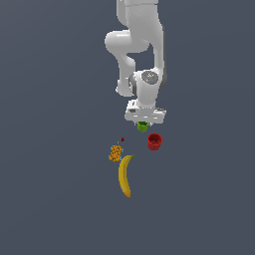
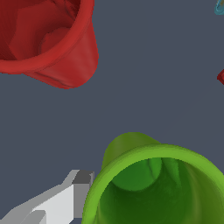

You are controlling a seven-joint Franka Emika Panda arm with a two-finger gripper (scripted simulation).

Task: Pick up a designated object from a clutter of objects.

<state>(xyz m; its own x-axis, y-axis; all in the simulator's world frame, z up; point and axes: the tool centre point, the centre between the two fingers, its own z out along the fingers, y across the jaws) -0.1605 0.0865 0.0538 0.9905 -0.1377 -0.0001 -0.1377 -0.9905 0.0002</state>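
The small green cup (image 1: pixel 143 126) is held just off the grey floor, and only its lower part shows under my gripper (image 1: pixel 144 119) in the exterior view. In the wrist view the green cup (image 2: pixel 153 188) fills the near corner and its rim is very close. One grey fingertip (image 2: pixel 81 186) presses against the outside of the cup's wall. The other finger is out of view. The cup sits between the jaws, which are closed on it. The red cup (image 1: pixel 155 141) stands close by and also shows in the wrist view (image 2: pixel 48 39).
The yellow banana (image 1: pixel 124 175) lies nearest the camera in the exterior view. The orange speckled lump (image 1: pixel 115 153) is at its far end. The tiny dark red bit (image 1: pixel 122 139) lies between lump and green cup, and at the wrist view's edge (image 2: pixel 221 77).
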